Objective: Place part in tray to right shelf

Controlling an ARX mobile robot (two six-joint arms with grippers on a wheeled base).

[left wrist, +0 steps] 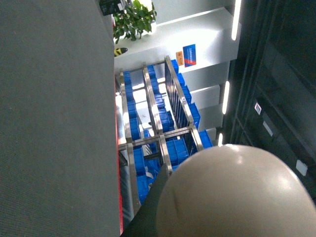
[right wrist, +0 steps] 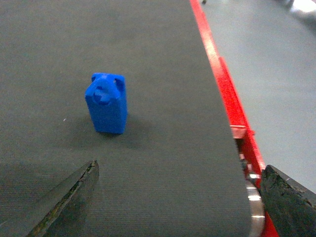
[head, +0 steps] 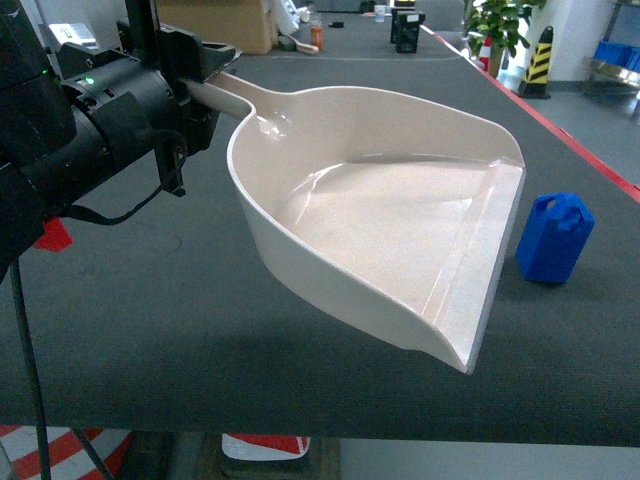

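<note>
The tray [head: 380, 215], a pale beige dustpan-shaped scoop, hangs tilted above the dark table with its wide lip toward the right front. My left gripper [head: 200, 88] is shut on its long handle at the upper left. In the left wrist view the tray's rounded back [left wrist: 237, 192] fills the lower right and hides the jaws. The part [head: 554, 238], a small bright blue block, stands upright on the table just right of the tray's lip, apart from it. The right wrist view shows the part [right wrist: 107, 102] ahead of my right gripper [right wrist: 180, 170], which is open and holds nothing.
The table's red right edge [right wrist: 224, 84] runs close beside the part, with grey floor beyond. A steel rack with blue crates [left wrist: 163, 133] shows past the table in the left wrist view. A potted plant [head: 500, 25] and a striped post [head: 540, 60] stand at the far right.
</note>
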